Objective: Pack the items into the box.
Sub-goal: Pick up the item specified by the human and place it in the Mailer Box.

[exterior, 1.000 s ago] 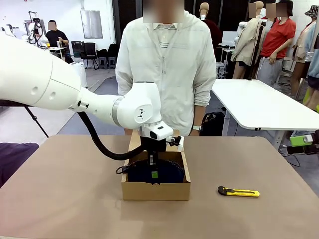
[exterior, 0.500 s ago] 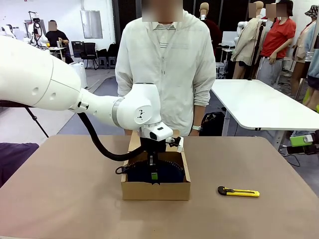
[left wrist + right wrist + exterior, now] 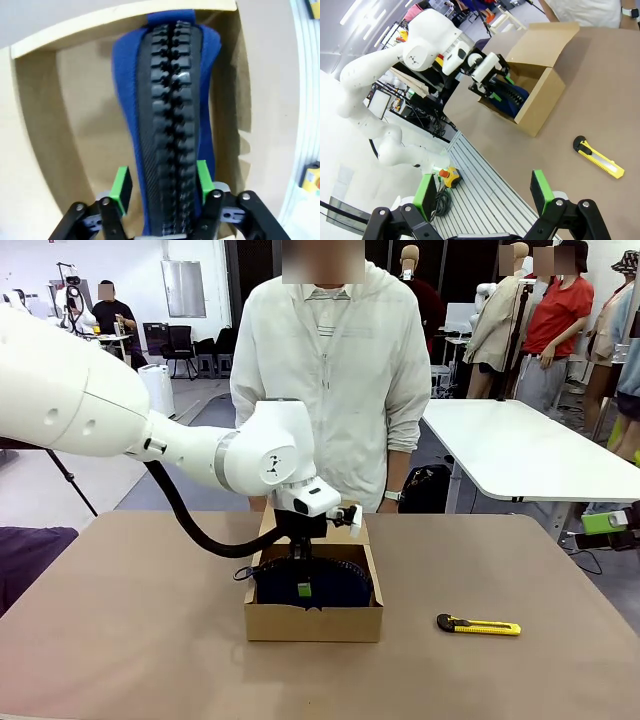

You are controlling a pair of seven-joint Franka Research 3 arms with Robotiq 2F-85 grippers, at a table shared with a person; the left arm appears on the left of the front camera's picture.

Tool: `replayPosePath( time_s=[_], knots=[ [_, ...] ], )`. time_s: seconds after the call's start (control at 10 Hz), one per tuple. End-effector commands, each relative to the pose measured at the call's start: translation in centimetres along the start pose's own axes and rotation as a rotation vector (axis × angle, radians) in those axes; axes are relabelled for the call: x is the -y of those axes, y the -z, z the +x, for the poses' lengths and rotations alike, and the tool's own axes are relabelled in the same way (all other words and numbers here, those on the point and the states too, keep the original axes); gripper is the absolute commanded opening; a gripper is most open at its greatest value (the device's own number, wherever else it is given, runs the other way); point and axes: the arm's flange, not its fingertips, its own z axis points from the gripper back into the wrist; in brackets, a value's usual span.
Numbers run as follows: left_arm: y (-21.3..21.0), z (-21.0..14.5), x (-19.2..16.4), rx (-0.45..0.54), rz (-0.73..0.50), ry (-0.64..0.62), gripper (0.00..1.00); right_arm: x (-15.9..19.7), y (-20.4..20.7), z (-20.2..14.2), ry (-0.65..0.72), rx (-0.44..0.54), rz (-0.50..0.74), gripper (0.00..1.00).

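The jaws of my left gripper [image 3: 162,186] are standing apart astride the navy pouch [image 3: 170,100], with a gap showing at one green pad. A second ago they were pinched shut lower down, and the wrist is now sitting slightly higher over the box [image 3: 315,623]. The pouch is lying inside the box, zipper up. The lid flap [image 3: 542,42] is standing open on the box's far side, before a person [image 3: 330,390]. My right gripper [image 3: 484,196] is hanging wide open and empty, well clear of the box. A utility knife [image 3: 478,626] is lying right of the box.
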Motion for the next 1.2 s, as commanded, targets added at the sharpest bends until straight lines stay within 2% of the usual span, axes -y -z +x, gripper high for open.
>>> replayPosePath(
  time_s=[0.0,0.2,0.3,0.4,0.5,0.6,0.7,0.9,1.0,1.1],
  knots=[
    [-3.6,-2.4,2.1,0.034,0.085,-0.033,1.00,-0.1,-0.1,0.2,-0.007,0.019,0.012,1.00],
    [-9.8,-5.7,4.2,0.126,0.165,-0.073,1.00,-0.1,-0.1,0.2,-0.007,0.019,0.012,1.00],
    [-12.7,-8.2,5.2,0.179,0.162,-0.110,1.00,-0.1,-0.1,0.2,-0.007,0.019,0.012,1.00],
    [-15.5,-11.6,6.3,0.261,0.139,-0.199,1.00,-0.1,-0.1,0.2,-0.007,0.019,0.012,1.00],
    [-17.9,-15.9,7.9,0.391,0.066,-0.255,1.00,-0.1,-0.1,0.2,-0.007,0.019,0.012,1.00],
    [-20.0,-21.4,10.6,0.517,0.060,-0.374,1.00,-0.1,-0.1,0.2,-0.007,0.019,0.012,1.00],
    [-21.1,-26.2,13.8,0.636,0.080,-0.464,1.00,-0.1,-0.1,0.2,-0.007,0.019,0.012,1.00],
    [-21.8,-35.8,21.1,0.866,0.205,-0.666,1.00,-0.1,-0.1,0.2,-0.007,0.019,0.012,1.00],
    [-21.2,-40.9,23.6,1.002,0.192,-0.769,1.00,-0.1,-0.1,0.2,-0.007,0.019,0.012,1.00],
    [-19.6,-44.0,24.9,1.058,0.157,-0.895,1.00,-0.1,-0.1,0.2,-0.007,0.019,0.012,1.00]
  ],
)
